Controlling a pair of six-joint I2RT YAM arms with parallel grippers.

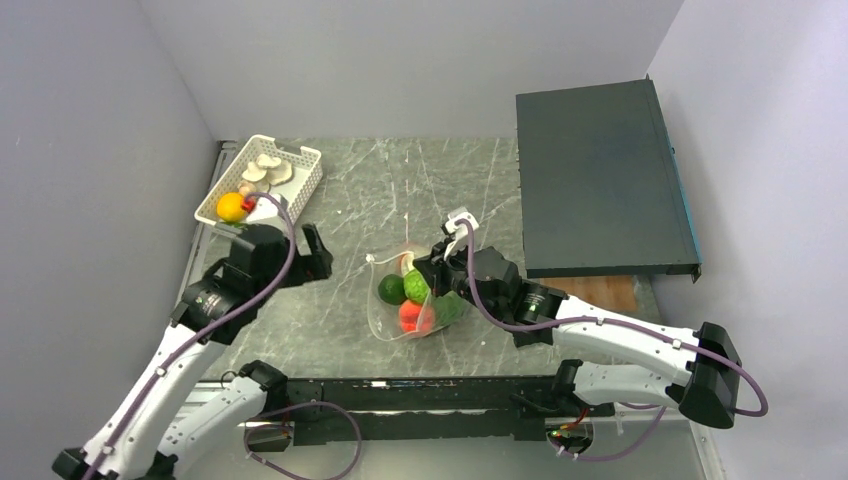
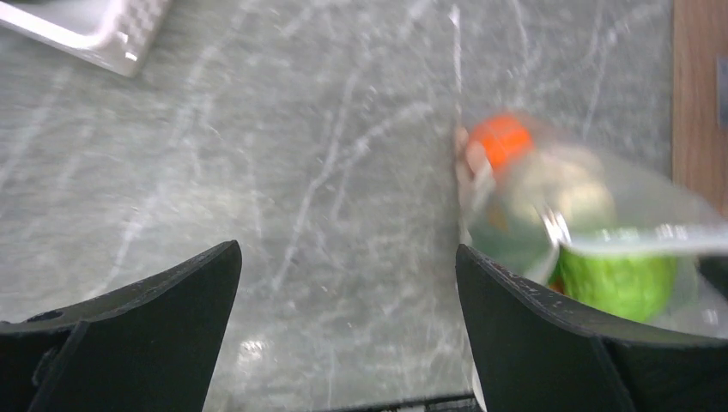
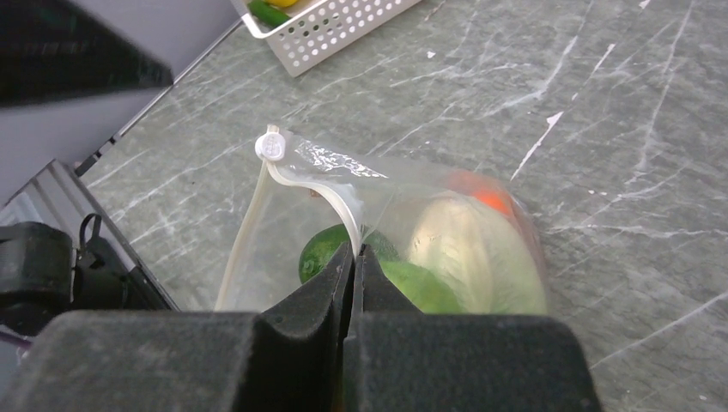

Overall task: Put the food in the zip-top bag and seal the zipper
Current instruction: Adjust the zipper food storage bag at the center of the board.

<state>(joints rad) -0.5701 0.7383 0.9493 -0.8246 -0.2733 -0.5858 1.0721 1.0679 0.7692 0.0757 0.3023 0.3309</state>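
Observation:
The clear zip-top bag (image 1: 400, 315) lies at the table's middle with its mouth facing up. It holds lettuce (image 3: 468, 249), a round green fruit (image 1: 391, 290), red-orange fruit (image 1: 410, 317) and a dark green vegetable (image 1: 450, 308). My right gripper (image 3: 354, 254) is shut on the bag's whitish zipper rim (image 3: 339, 193) and lifts that edge. The zipper slider (image 3: 269, 147) sits at the strip's end. My left gripper (image 1: 315, 250) is open and empty, left of the bag, above bare table; the bag shows at its right (image 2: 592, 223). Yellow-orange citrus (image 1: 231, 206) and pale mushrooms (image 1: 266, 170) lie in the basket.
A white slotted basket (image 1: 305, 185) stands at the back left. A dark flat box (image 1: 600, 180) fills the back right, with a wooden board (image 1: 605, 290) under its near edge. A metal rail (image 1: 400, 385) runs along the near table edge.

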